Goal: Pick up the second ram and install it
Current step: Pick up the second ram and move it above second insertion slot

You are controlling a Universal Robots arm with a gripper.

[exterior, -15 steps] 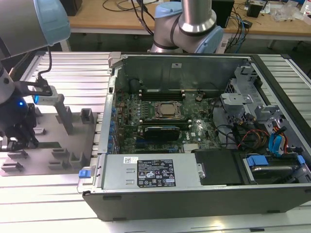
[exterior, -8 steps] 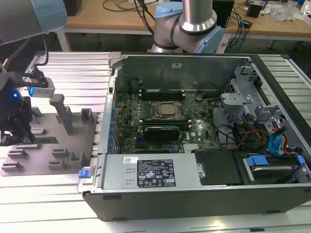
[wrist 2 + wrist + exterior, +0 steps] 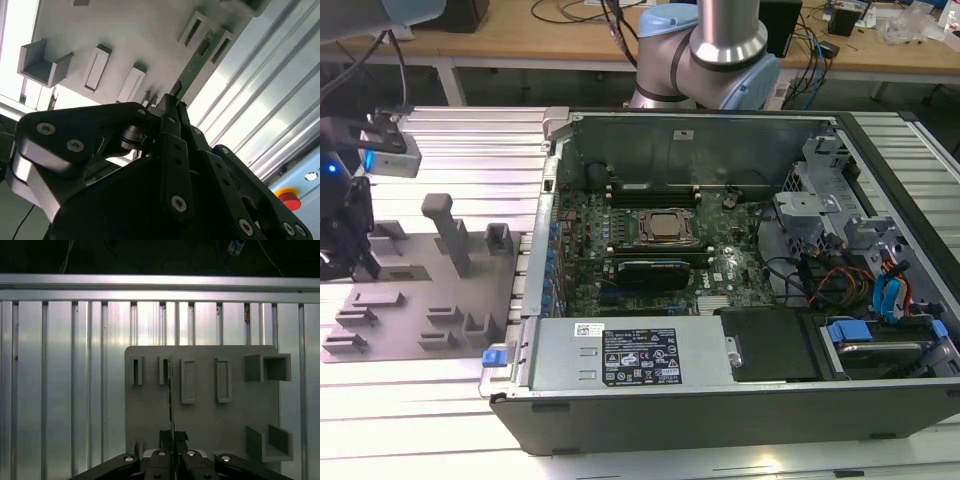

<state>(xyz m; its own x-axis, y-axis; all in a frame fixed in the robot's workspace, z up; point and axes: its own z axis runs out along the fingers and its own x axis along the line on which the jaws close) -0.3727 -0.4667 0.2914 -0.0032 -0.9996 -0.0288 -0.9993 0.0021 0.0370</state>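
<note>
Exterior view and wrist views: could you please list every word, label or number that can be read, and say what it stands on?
Black label on the power supply: print too small to read.
White barcode sticker on the power supply: too small to read.
Ram in the second wrist view: no readable print.
Tray: no print.
Nothing can be quoted.

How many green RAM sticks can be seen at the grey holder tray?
1. The second ram stands on edge at the grey holder tray, gripped by the end effector. The end effector's body may hide further sticks.
</note>
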